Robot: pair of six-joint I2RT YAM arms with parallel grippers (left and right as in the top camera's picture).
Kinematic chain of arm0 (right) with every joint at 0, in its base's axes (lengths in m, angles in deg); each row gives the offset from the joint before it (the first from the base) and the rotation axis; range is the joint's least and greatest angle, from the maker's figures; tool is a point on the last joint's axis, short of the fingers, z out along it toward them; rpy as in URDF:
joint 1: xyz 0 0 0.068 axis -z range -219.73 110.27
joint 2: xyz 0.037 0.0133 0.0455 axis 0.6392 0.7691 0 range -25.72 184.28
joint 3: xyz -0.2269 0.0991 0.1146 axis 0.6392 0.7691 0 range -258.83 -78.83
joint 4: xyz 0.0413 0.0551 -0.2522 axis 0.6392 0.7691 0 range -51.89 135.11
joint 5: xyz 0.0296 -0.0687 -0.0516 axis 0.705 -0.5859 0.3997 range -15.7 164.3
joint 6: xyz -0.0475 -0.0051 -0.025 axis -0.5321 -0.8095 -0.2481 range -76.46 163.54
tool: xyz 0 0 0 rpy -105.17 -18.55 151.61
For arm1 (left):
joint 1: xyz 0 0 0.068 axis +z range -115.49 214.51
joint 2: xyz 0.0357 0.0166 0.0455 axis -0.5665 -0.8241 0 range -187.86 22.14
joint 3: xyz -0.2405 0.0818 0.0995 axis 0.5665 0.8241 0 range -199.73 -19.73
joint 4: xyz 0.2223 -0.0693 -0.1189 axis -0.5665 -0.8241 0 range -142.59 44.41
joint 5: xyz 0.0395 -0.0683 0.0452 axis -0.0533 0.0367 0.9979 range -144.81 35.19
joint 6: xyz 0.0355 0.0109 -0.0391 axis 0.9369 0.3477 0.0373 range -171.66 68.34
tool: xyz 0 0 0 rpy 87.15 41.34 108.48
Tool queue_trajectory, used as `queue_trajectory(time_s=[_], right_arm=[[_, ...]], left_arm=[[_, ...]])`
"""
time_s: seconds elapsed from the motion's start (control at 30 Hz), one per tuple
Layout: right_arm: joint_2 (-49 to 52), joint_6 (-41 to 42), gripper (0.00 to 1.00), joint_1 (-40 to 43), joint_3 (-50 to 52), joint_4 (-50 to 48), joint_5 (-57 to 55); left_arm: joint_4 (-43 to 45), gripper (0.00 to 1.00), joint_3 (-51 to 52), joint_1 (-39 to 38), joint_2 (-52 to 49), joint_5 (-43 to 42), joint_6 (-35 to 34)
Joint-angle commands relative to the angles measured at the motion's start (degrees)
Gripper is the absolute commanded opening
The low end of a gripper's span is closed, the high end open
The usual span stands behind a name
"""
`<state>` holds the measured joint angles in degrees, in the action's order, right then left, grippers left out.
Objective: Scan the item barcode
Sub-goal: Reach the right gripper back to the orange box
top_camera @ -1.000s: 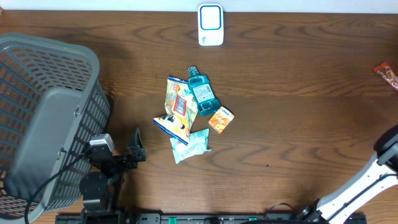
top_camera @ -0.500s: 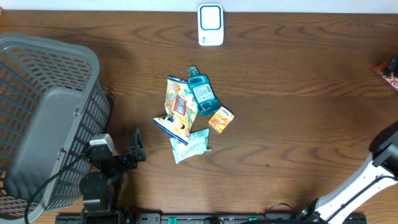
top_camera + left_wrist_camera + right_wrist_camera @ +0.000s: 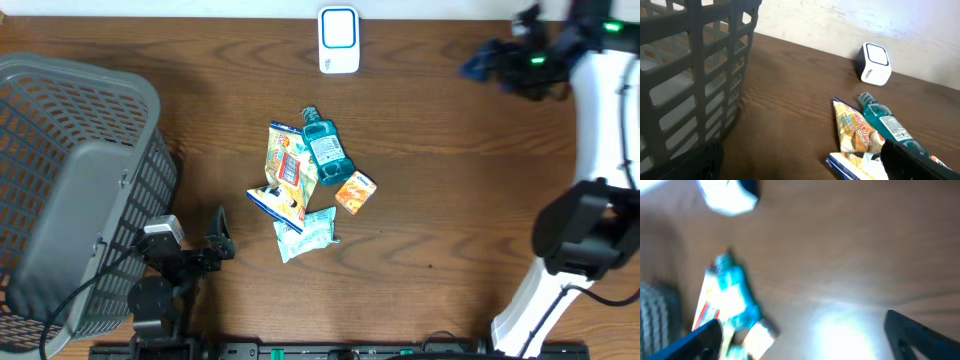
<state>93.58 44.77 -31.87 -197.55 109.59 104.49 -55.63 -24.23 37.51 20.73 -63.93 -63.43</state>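
Observation:
A pile of items lies mid-table: a teal bottle (image 3: 326, 146), a yellow snack bag (image 3: 288, 172), a small orange box (image 3: 355, 192) and a pale teal packet (image 3: 308, 232). The white scanner (image 3: 339, 40) stands at the far edge. My right gripper (image 3: 482, 62) hovers open at the far right, apart from the scanner, with nothing between its fingers. Its blurred wrist view shows the bottle (image 3: 732, 292) and scanner (image 3: 727, 195) beyond the open gripper (image 3: 805, 335). My left gripper (image 3: 216, 240) rests open at the near left, and the snack bag (image 3: 855, 131) lies ahead of it.
A large grey mesh basket (image 3: 70, 180) fills the left side, close beside the left arm. The right arm's white links (image 3: 600, 150) stretch along the right edge. Bare wood lies between the pile and the scanner.
The right arm swung from the table's right edge up to the far side near the scanner, and its jaws opened. The red packet at the right edge no longer shows.

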Motion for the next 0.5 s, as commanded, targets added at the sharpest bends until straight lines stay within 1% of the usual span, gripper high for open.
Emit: queue_trajectory(time_s=[0.0,0.07,0.1,0.17,0.33,0.47], right_arm=[[-0.02,-10.47,0.92,-5.81,0.02,4.20,0.46],[-0.02,-20.81,0.91,-9.66,0.37,8.28,-0.72],[-0.02,-24.68,0.94,-11.58,0.90,10.19,-1.64],[-0.02,-29.66,0.97,-15.50,2.36,12.44,-3.63],[-0.02,-34.27,0.98,-22.80,8.50,10.25,-6.78],[-0.02,-33.79,0.99,-25.53,13.75,5.35,-6.73]], left_arm=[[-1.42,1.00,0.90,0.13,-0.02,-0.92,0.11],[-1.42,1.00,0.90,0.13,-0.02,-0.94,0.11],[-1.42,1.00,0.90,0.13,-0.02,-0.92,0.11],[-1.42,1.00,0.90,0.13,-0.02,-0.92,0.11],[-1.42,1.00,0.90,0.13,-0.02,-0.94,0.11],[-1.42,1.00,0.90,0.13,-0.02,-0.92,0.11]])
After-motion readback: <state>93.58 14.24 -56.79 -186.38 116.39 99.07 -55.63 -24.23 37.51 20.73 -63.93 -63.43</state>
